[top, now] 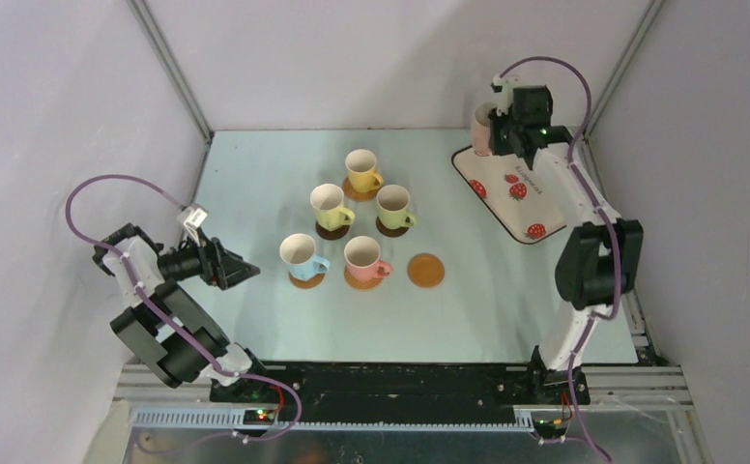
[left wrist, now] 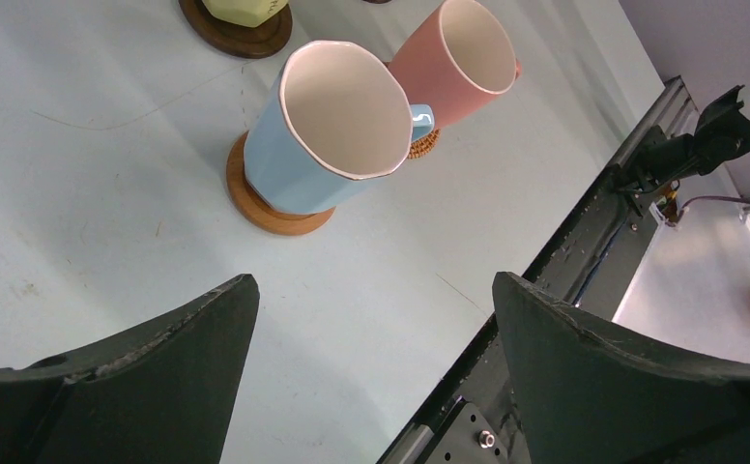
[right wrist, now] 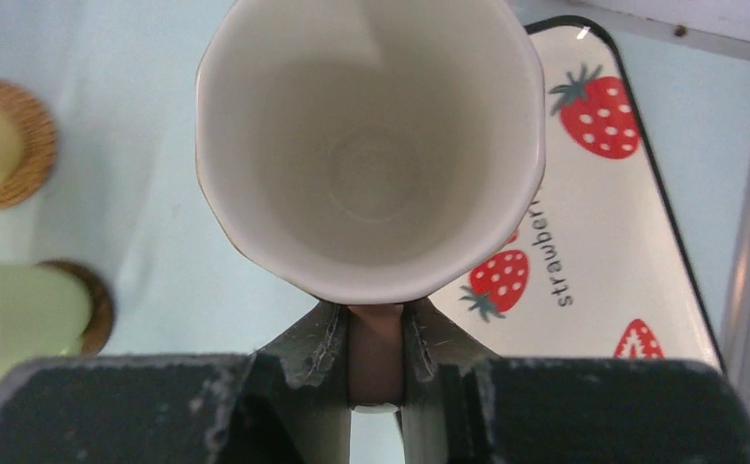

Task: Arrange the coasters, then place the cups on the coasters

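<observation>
Clearly faceted, the pink cup (right wrist: 371, 145) is white inside.

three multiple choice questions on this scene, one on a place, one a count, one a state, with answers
1. Where does the empty coaster lie? A) right of the near-row pink mug B) on the strawberry tray C) under the blue mug
2. How many mugs stand on coasters? A) three B) five C) six
3. What is the right gripper doing? A) open, holding nothing B) shut on a coaster C) shut on the handle of a second pink mug
Answers: 1 A, it sits bare beside that mug; 2 B, five have a disc beneath; 3 C, the wrist view shows its fingers clamped on the handle.
</observation>
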`<state>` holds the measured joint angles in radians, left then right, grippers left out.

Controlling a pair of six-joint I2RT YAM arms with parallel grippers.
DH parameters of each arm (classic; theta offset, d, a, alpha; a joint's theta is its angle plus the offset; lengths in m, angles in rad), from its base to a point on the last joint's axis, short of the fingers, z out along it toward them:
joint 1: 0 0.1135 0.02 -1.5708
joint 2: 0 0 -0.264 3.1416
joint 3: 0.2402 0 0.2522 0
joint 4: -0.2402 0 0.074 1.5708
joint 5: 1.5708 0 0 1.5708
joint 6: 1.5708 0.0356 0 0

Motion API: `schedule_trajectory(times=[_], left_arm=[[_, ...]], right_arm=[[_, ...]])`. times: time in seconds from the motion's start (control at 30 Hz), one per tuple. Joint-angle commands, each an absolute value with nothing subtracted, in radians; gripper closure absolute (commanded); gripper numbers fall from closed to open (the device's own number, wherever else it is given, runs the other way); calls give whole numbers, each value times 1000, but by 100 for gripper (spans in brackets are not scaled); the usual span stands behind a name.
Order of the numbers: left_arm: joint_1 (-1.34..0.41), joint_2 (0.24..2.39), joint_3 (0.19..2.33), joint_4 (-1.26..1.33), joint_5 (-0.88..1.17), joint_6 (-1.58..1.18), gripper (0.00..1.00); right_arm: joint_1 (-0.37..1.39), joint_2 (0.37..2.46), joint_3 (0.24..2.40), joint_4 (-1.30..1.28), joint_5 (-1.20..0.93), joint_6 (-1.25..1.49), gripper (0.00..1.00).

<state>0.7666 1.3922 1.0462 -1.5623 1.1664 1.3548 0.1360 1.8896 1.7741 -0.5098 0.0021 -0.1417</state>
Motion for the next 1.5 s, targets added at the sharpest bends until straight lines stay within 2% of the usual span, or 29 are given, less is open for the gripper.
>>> schedule_trajectory(times=[0.0,0.4,0.73,0.9,1.03,1.47], left_arm=[[778,1367,1073,-1606,1201,1378,2],[777,1371,1075,-1606,1204,1374,2],[777,1367,1075,-1605,1204,1372,2],[776,1364,1074,-1606,1203,1372,2],[777,1364,1074,-1605,1202,1371,2],[777,1354,1071,-1605,1200,1374,2]], right_arm=[[140,1697,1632,-373,-184,-176,100],[186,1385,1304,-359,-479,-302,100],[339,1244,1101,-434,-402,-422,100],[363,1164,935,-288,-432,-400,100],[357,1149,821,-192,-500,-373,100],[373,1200,791,-178,-521,-412,100]])
